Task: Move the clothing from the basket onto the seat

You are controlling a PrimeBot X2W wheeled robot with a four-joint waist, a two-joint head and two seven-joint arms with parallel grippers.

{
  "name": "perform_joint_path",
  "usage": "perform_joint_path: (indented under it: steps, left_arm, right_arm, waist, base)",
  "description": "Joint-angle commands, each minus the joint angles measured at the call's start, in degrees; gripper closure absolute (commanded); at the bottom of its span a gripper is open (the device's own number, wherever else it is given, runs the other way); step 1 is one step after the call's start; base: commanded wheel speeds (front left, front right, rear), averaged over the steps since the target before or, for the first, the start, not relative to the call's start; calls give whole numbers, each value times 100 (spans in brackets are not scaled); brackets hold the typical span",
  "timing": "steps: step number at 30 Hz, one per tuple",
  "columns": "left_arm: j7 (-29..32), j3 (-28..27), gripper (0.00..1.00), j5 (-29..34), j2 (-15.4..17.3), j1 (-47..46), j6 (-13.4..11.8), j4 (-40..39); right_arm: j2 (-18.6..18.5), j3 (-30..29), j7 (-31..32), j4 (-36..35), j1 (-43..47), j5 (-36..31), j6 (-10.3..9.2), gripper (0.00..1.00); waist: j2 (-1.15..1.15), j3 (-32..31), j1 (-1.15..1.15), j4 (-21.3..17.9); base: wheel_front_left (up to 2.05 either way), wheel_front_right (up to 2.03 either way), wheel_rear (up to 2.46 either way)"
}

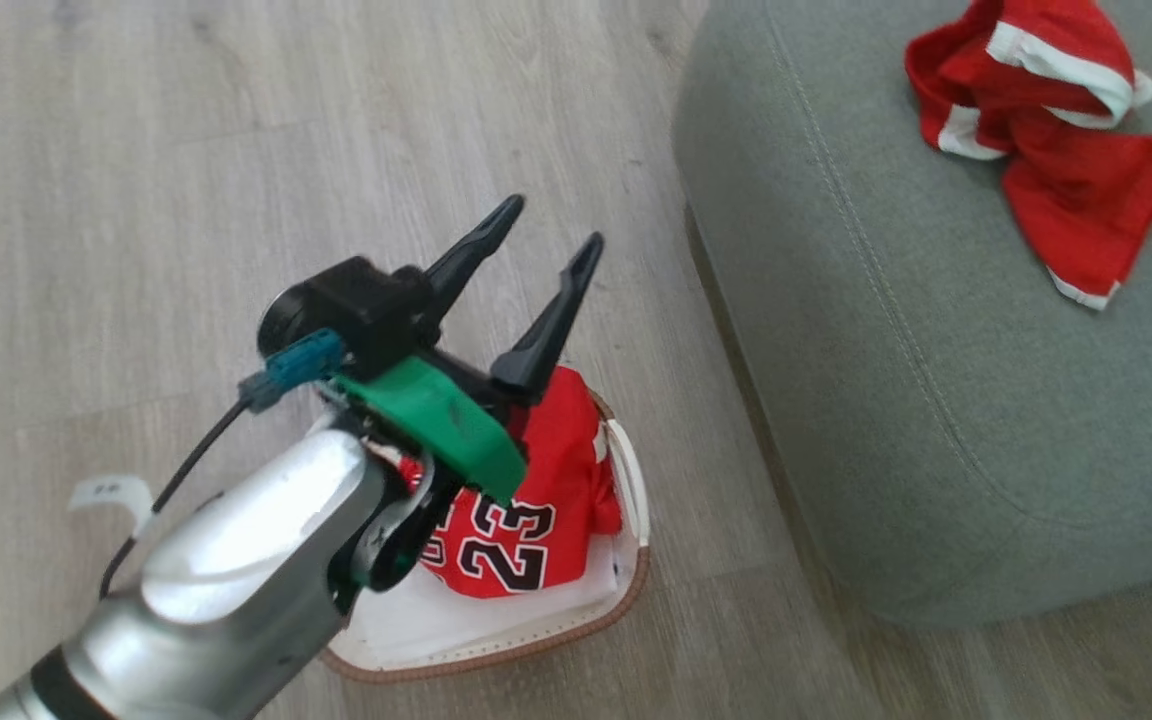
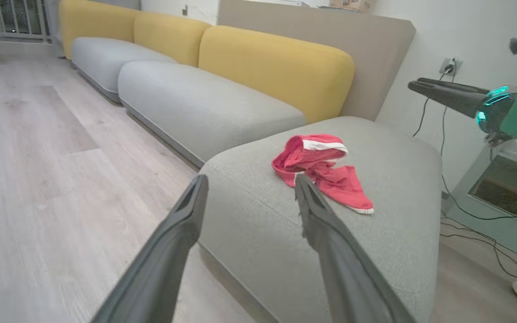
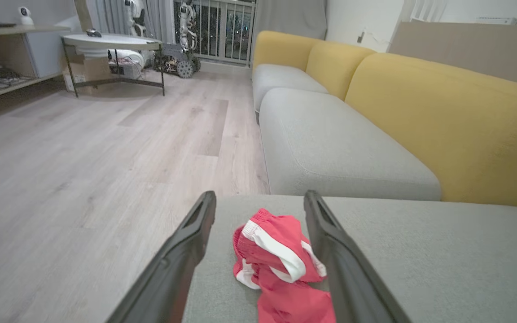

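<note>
**A:** As the list runs left to right, what is entry one?

**B:** Left gripper (image 1: 551, 225): fingers spread wide, nothing between them, poised above the basket (image 1: 586, 625). The basket stands on the wood floor (image 1: 136, 150), just beside the seat (image 1: 936, 420).

**A:** Basket contents?

**B:** One red "23" jersey (image 1: 536, 520), heaped, with white fabric (image 1: 496, 610) under it. Both are yet to be moved.

**A:** On the seat?

**B:** One pair of red shorts (image 1: 1036, 130), white trim, crumpled, well in from the rounded edge. Right gripper (image 3: 260, 199): fingers parted, empty, held level, short of the shorts.

**A:** Risks?

**B:** Likely three.
- A shallow pinch takes only a fold of the jersey, and it slips out mid-carry.
- A deep pinch catches the white fabric or the rim, and the light basket lifts or tips.
- Dropped near the seat's rounded edge, the slick cloth may slide to the floor.
</note>
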State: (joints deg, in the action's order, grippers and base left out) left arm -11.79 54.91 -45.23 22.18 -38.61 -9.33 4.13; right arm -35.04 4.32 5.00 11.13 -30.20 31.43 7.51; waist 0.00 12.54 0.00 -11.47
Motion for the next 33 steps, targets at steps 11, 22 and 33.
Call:
perform_joint_path:
  steps: [11,22,33]
  left_arm:
    - [-258,-800,0,-192,506,534,-391,-118]
    - [-316,-1347,0,-139,685,1377,-673,-240]
    - [-319,-2283,0,350,567,2359,-817,-475]
  right_arm:
    - [879,-822,-204,-1210,1273,-468,-2,0]
    - [1564,-1020,-534,-1570,2108,-674,-2,0]
    - [2093,-851,-1281,-1494,2735,-833,-2,0]
  waist:
    - [0,-445,0,575]
    - [0,-748,0,992]
    - [0,-910,0,1298]
  base:
    - [0,0,0]
    - [0,0,0]
    - [0,0,0]
